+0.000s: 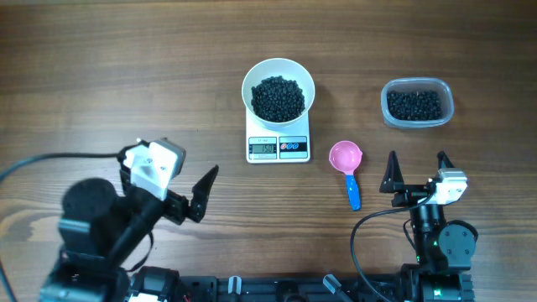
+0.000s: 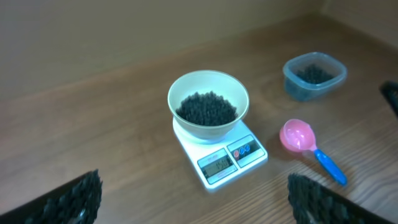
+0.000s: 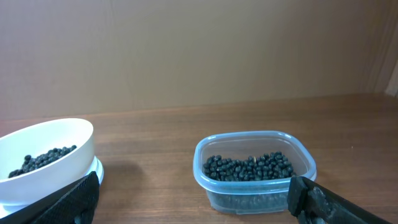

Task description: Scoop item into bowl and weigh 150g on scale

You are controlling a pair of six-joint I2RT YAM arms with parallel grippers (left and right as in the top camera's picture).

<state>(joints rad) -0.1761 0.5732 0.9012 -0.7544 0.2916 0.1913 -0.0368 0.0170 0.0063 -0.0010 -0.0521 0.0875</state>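
The white bowl (image 1: pixel 249 81) stands on the white scale (image 1: pixel 278 148) at the table's middle back, with a heap of black beans (image 1: pixel 278 98) in it. More of the beans (image 1: pixel 414 104) lie in a clear tub (image 1: pixel 445 111) at the right. A pink scoop (image 1: pixel 346 157) with a blue handle lies empty on the table between scale and tub. My left gripper (image 1: pixel 174 158) hangs open at the lower left, aimed at the scale (image 2: pixel 224 163). My right gripper (image 1: pixel 416 155) is open below the tub (image 3: pixel 255 186), holding nothing.
A black cable runs from the left arm to the table's left edge. Both arm bases sit along the front edge. Bare wood surrounds the scale, and a brown wall stands behind the table in the wrist views.
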